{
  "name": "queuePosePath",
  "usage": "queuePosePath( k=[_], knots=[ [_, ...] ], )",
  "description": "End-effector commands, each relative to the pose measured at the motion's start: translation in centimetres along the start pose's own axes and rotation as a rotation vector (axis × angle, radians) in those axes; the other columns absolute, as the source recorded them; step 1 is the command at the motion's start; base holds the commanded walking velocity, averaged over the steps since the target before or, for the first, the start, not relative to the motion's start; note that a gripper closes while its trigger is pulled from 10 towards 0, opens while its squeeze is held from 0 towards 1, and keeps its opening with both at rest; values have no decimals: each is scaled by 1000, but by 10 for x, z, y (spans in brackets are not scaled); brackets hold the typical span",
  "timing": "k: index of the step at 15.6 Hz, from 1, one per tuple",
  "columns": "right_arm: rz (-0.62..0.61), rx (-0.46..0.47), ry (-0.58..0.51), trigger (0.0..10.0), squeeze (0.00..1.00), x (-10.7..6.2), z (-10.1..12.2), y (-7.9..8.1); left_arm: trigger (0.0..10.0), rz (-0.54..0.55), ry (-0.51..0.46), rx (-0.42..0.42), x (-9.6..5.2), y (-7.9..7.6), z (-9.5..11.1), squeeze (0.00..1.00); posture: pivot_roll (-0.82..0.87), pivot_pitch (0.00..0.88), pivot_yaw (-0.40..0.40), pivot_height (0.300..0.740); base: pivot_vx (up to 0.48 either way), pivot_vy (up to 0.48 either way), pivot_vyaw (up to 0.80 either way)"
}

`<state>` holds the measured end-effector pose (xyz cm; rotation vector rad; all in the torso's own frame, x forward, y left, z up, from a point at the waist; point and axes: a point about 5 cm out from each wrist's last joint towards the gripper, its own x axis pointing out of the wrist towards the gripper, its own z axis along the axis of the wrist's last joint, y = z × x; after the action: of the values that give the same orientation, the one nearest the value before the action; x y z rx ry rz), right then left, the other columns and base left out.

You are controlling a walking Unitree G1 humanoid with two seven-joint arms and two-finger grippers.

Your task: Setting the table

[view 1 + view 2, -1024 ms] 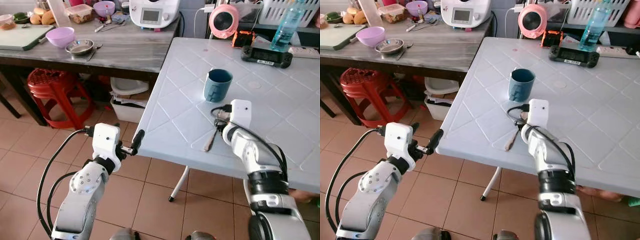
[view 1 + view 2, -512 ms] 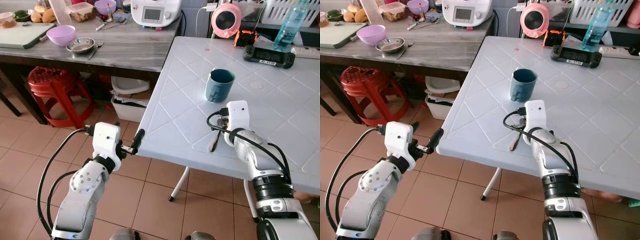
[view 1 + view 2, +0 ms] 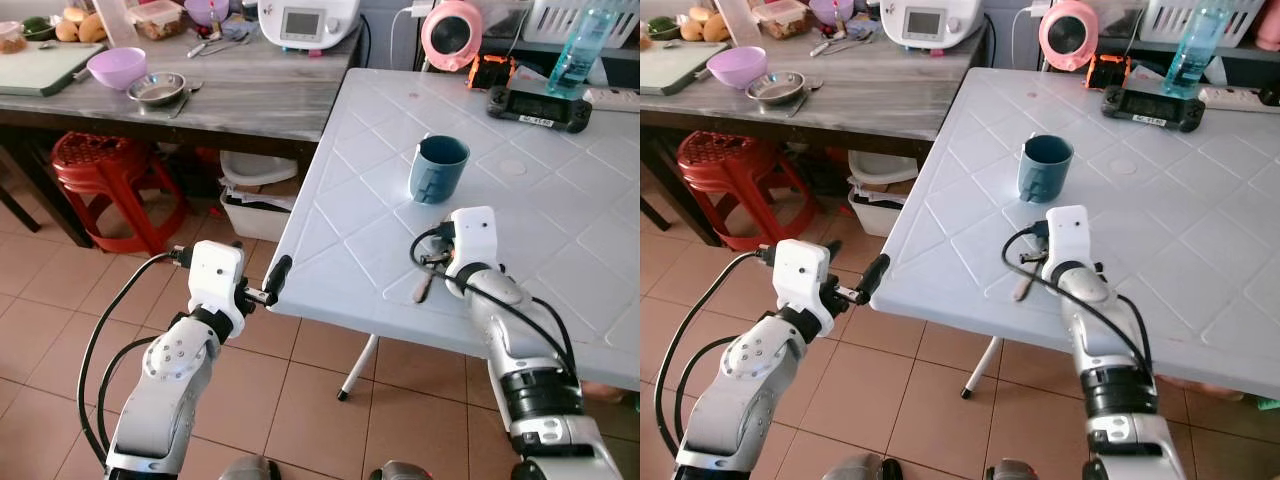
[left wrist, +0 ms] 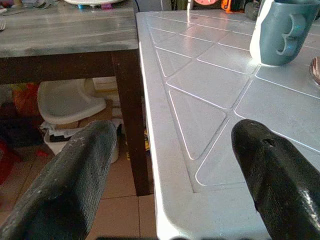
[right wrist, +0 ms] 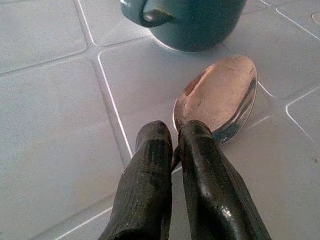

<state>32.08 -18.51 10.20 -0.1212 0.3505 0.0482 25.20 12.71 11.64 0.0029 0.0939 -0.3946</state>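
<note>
right gripper [image 5: 172, 150] pinching spoon [image 5: 220, 102] by neck, fingers nearly closed; spoon lying on white table [image 3: 560, 200] just before blue mug [image 3: 438, 169]. left gripper [image 4: 170, 170] hovering at table corner, fingers spread wide.

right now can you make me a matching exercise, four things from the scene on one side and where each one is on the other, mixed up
Things:
1. spoon
2. blue mug
3. left pincer
4. purple bowl

Places:
A. open, level with the near corner of the white table
B. on the grey wooden counter, beside a metal bowl
C. lying on the white table, its handle pinched by the right pincer
D. standing upright on the white table, just beyond the spoon

Pairs: 1-C, 2-D, 3-A, 4-B
</note>
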Motion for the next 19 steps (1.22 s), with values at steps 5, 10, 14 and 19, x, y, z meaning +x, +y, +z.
queuePosePath(
  k=[5, 10, 14, 19],
  knots=[
    [-25, 106, -114, 10000, 1000, -13, 21, 29, 10000, -5, 1, 15, 2, 0, -1, 0, 3, 0, 62, 740, 0, 0, 0],
    [-163, 262, 10, 10000, 1000, -16, 10, 29, 10000, -12, 2, 14, 1, -1, -1, 0, 6, 2, 59, 740, 0, 0, 0],
    [-193, 271, 50, 10000, 631, -15, 4, 21, 10000, -19, 3, 12, 0, -2, -2, 0, 4, 6, 58, 740, 0, 0, 0],
    [-156, 282, 77, 10000, 0, -1, 14, 12, 10000, -29, 9, 11, -1, -3, -3, 0, 11, 7, 59, 740, 0, 0, 0]
  ],
)
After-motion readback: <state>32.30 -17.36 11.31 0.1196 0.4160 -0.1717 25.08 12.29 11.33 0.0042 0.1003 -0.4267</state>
